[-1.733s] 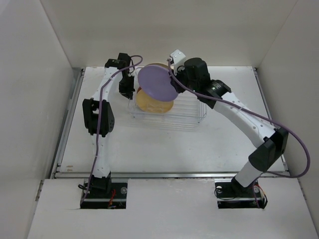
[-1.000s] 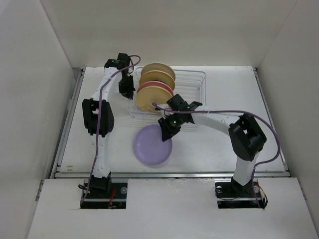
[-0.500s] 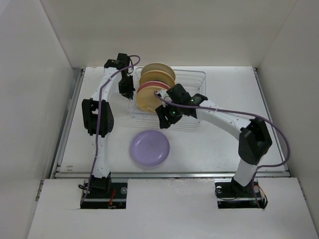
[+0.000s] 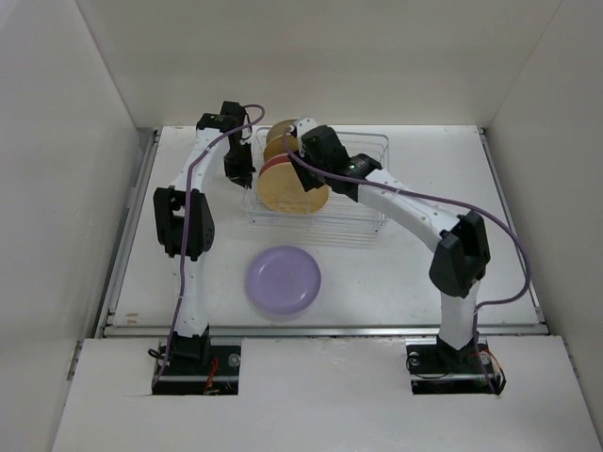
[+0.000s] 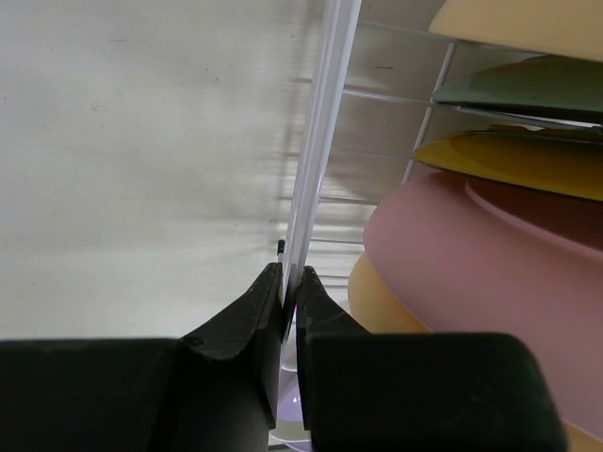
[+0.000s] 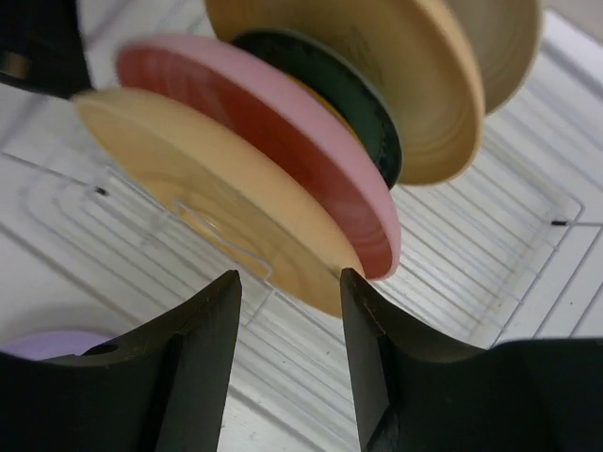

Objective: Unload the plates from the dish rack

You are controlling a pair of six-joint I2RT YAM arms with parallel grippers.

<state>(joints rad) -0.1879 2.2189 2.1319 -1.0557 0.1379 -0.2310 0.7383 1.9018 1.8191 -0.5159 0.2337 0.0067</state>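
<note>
Lavender plate (image 4: 283,281) lies flat on the table (image 4: 424,273), near the middle and right in front of the dish rack (image 4: 363,221), so by the look of it one plate is unloaded. The rest of the job stands in the rack, on edge at its left end. Nearest is a cream plate (image 6: 217,198), then a pink plate (image 6: 283,151), and a small teal plate (image 6: 349,104) tucked close against an amber plate (image 6: 396,66). Two paler plates stand at the far end. That makes six to go, as far as the views show. The right gripper (image 6: 289,282) hangs over the near end of that row with its fingers spread wide. They sit either side of the cream plate's rim without touching it, which suggests this plate is next. The left gripper (image 5: 290,301) is pinched tight on the rack's left rim wire, probably to steady the basket while plates are lifted. The right half of the rack holds no plates.
</note>
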